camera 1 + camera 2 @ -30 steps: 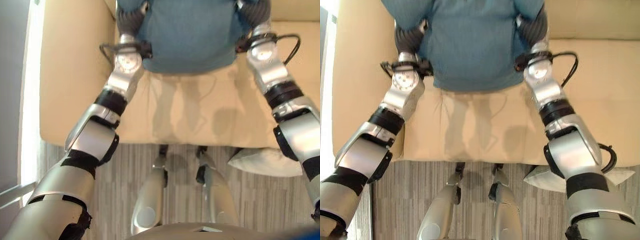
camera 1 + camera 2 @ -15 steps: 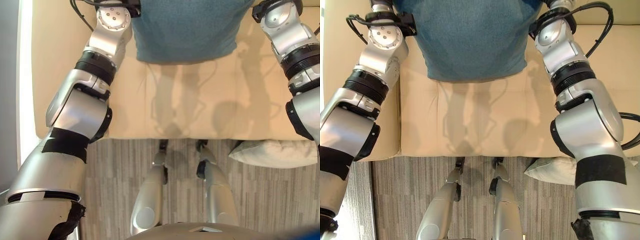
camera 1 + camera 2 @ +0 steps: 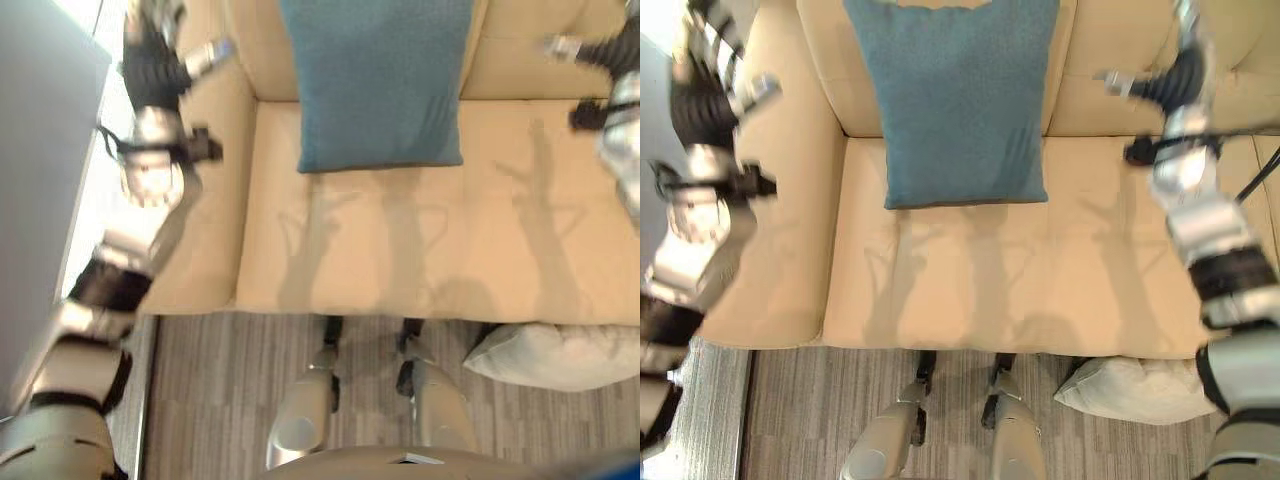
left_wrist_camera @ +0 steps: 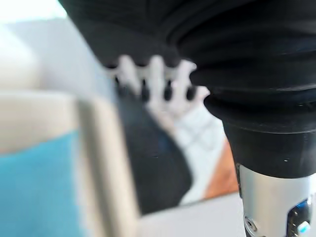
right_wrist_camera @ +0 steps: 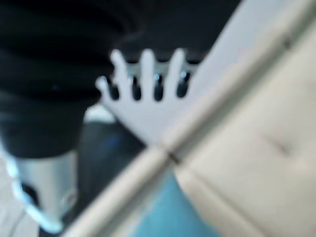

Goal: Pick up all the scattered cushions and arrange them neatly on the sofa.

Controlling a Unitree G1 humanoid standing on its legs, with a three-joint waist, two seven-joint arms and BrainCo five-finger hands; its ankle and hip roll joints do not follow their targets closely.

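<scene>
A blue cushion (image 3: 380,80) stands against the back of the cream sofa (image 3: 420,250), with its lower edge on the seat. A white cushion (image 3: 555,355) lies on the floor in front of the sofa. My left hand (image 3: 702,105) is out over the sofa's left armrest, well clear of the blue cushion. Its fingers (image 4: 153,81) are straight and hold nothing. My right hand (image 3: 1180,80) is up by the backrest, to the right of the blue cushion. Its fingers (image 5: 145,84) are spread straight and it too holds nothing.
A grey wall or panel (image 3: 40,180) runs along the left of the sofa's armrest (image 3: 200,230). Striped grey carpet (image 3: 220,400) lies in front of the sofa. The seat to the right of the blue cushion is bare.
Both hands have let go of the blue cushion and swung outwards to either side. The cushion now leans on the backrest. The cushion and arms block less of the view, so more of the sofa shows.
</scene>
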